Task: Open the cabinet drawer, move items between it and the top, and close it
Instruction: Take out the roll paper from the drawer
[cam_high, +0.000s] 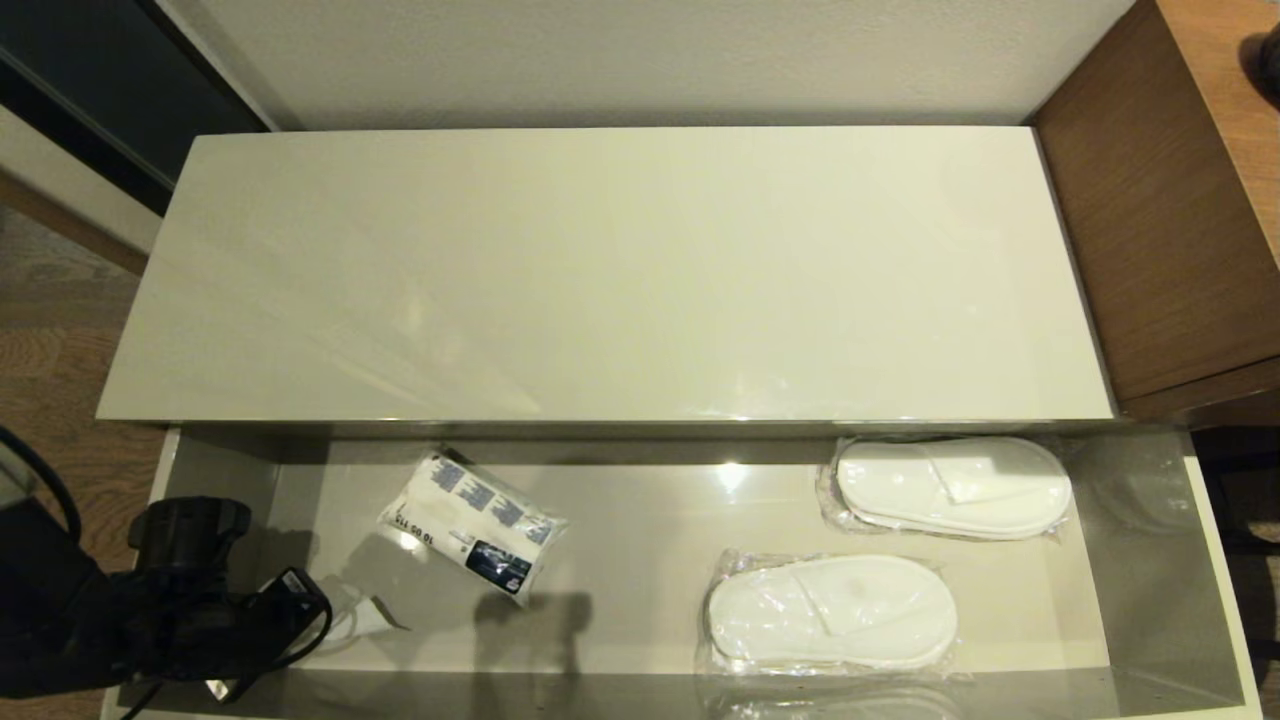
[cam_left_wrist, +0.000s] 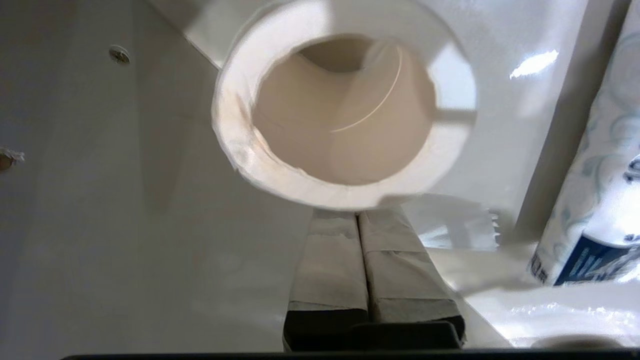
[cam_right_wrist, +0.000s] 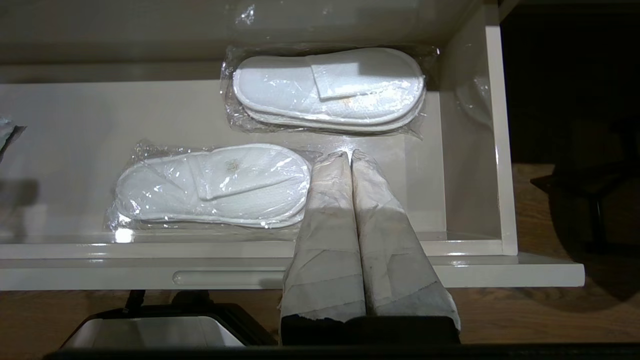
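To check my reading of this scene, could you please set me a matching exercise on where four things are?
Things:
1. clear packing-tape roll with cardboard core
2. white plastic packet with blue printing
3. white flat slippers in clear plastic, two packs
4. right gripper

Places or states:
A. right half of the open beige cabinet drawer
B. shut, in front of the drawer
C. at the tips of the shut left gripper, drawer's left end
D. in the drawer, left of middle

Pairs: 1-C, 2-D, 3-A, 4-B
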